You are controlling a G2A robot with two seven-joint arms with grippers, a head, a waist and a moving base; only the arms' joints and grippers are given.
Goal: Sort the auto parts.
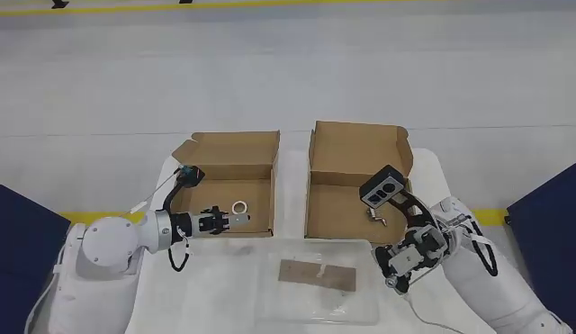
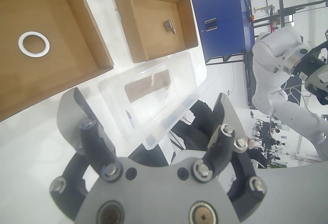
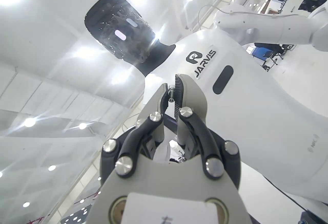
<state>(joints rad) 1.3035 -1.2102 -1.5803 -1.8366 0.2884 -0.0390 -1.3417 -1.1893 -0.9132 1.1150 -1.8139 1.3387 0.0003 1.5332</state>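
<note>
A white ring [image 1: 238, 207] lies on the floor of the left cardboard box [image 1: 230, 158]; the left wrist view has the ring [image 2: 33, 43] too. A small metal hinge-like part [image 2: 168, 25] rests in the right cardboard box [image 2: 153, 17]. My left gripper [image 1: 219, 221] hovers at the left box's front edge, and its open fingers [image 2: 77, 104] have nothing between them. My right gripper [image 3: 172, 89] is raised at the table's right front, pointing up. It is shut on a small dark metal part [image 3: 171, 93] pinched at the fingertips.
A clear plastic bin [image 1: 270, 289] stands at the table's front middle, with a brown sheet [image 1: 316, 275] seen through its bottom. The right box [image 1: 353, 154] has its flaps up. A blue cabinet [image 2: 220, 22] stands beyond the table's right side.
</note>
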